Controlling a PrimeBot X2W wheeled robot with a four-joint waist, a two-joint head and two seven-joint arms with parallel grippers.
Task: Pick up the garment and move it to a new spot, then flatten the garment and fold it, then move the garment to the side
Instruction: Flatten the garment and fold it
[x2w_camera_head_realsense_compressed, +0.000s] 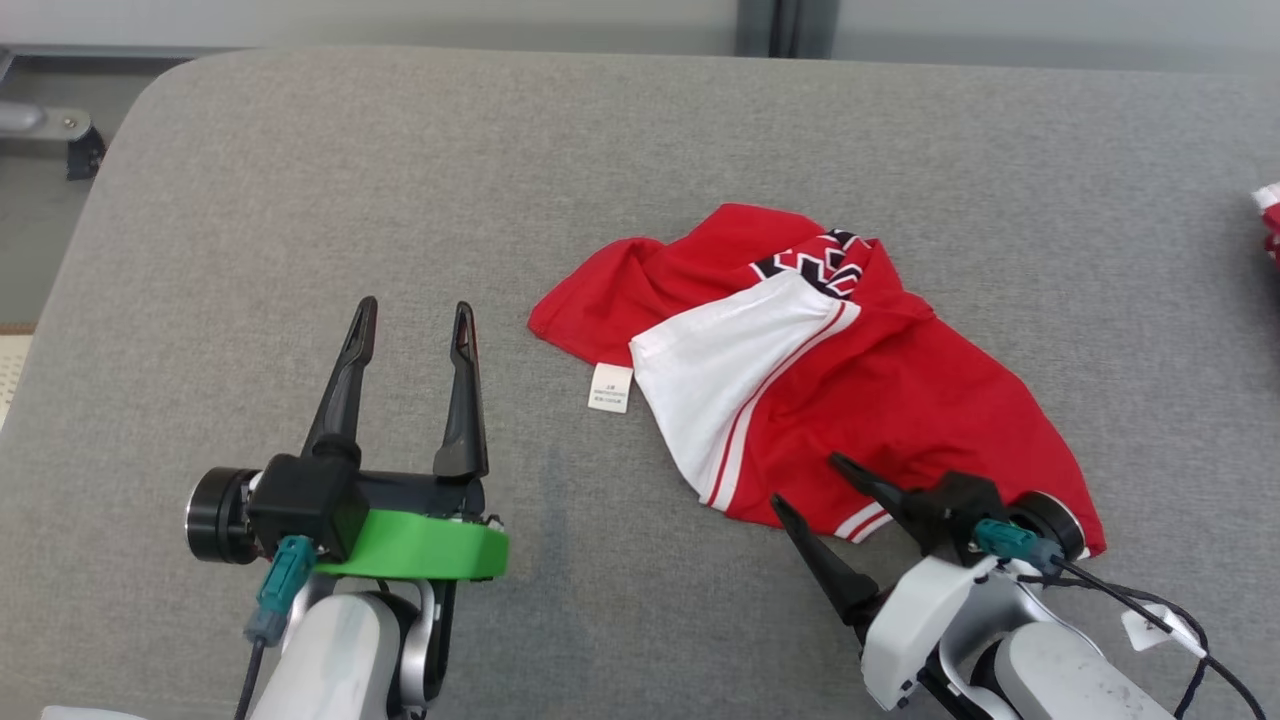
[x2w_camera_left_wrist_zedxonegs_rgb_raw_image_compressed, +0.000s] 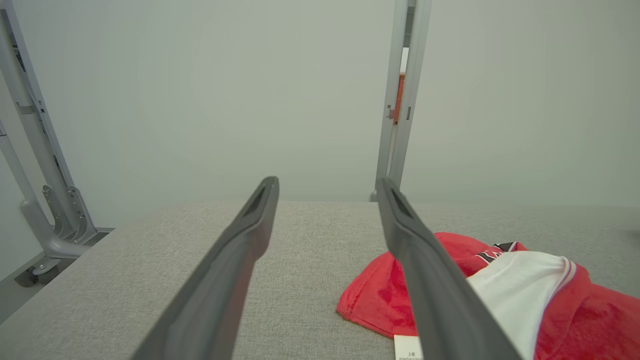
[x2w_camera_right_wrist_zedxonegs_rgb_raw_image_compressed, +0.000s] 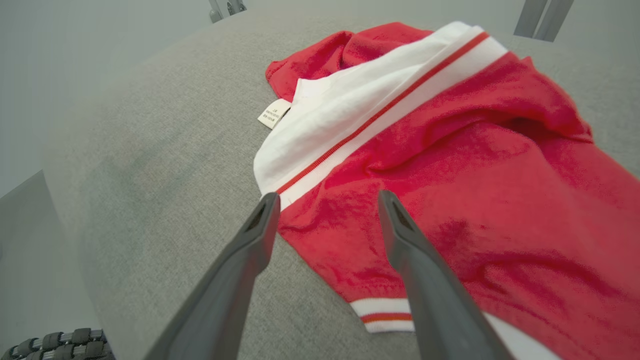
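**Pre-grasp: both hands open, garment not lifted yet**

Your garment (x2w_camera_head_realsense_compressed: 850, 400) lies bunched right of centre on the grey surface (x2w_camera_head_realsense_compressed: 300, 200), care label (x2w_camera_head_realsense_compressed: 611, 387) sticking out at its left edge. Your right hand (x2w_camera_head_realsense_compressed: 804, 478) angles in at the near striped hem, likely the easiest pinch point. Its fingers are spread wide with nothing between them; I can't tell if they touch the cloth. Your left hand (x2w_camera_head_realsense_compressed: 415, 305) hovers beside the garment's left edge, fingers apart, holding nothing, probably staged for a second grip

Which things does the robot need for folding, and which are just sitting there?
For the job:
red and white garment, crumpled
left gripper, open, beside it
right gripper, open, at its near hem
grey table under it

Just lying about:
red and white thing at the right edge
metal frame beyond the table
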